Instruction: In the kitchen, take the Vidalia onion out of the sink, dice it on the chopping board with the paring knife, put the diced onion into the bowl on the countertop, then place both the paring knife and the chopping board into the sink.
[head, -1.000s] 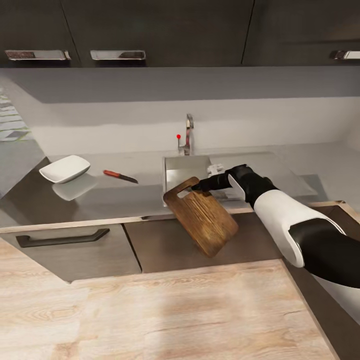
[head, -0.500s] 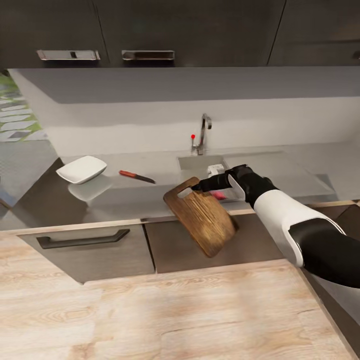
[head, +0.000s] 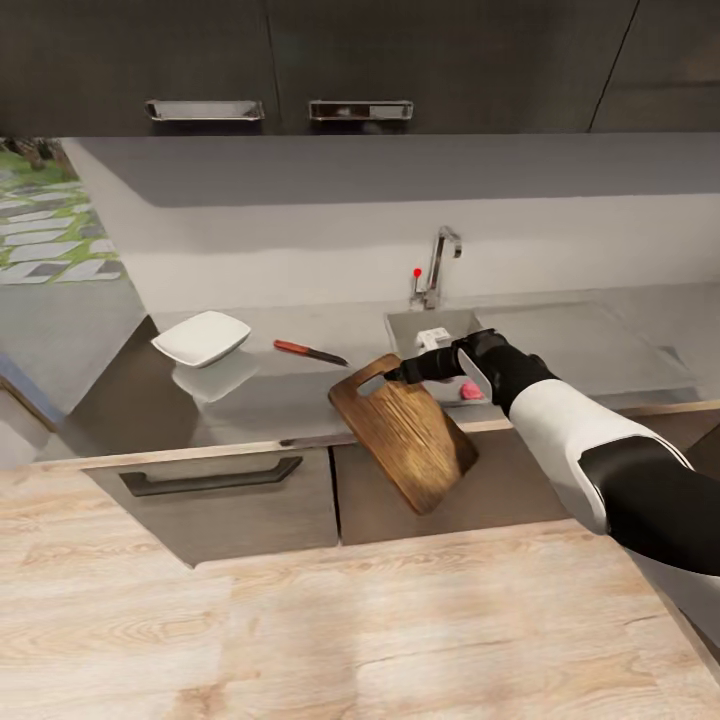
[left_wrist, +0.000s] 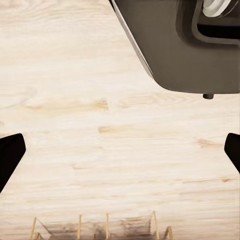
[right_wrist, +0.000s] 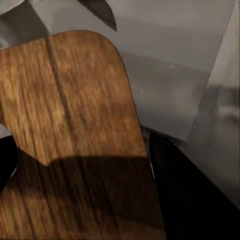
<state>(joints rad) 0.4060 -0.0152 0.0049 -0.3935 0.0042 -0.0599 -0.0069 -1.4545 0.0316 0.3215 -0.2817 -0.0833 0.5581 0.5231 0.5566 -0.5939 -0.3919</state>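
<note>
Brown chopping board hangs slot-end up, slanting down-right; right tool grasping it.

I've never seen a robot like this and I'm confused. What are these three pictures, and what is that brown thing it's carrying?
It is a robot in a pretend computer kitchen, steered by a person. The big picture comes from a camera on its head, looking down over its arms. The two small ones come from cameras beside each pincer.

The brown thing is a wooden chopping board. The right pincer grips it at the end with the handle hole, and the board hangs tilted in front of the countertop. Close up, the right arm's camera sees the board's wood grain.

On the countertop lie a white bowl and a little paring knife with a red handle. Behind the arm is the sink with its tap.

The left pincer is open, pointing down at the pale wooden floor.
</note>
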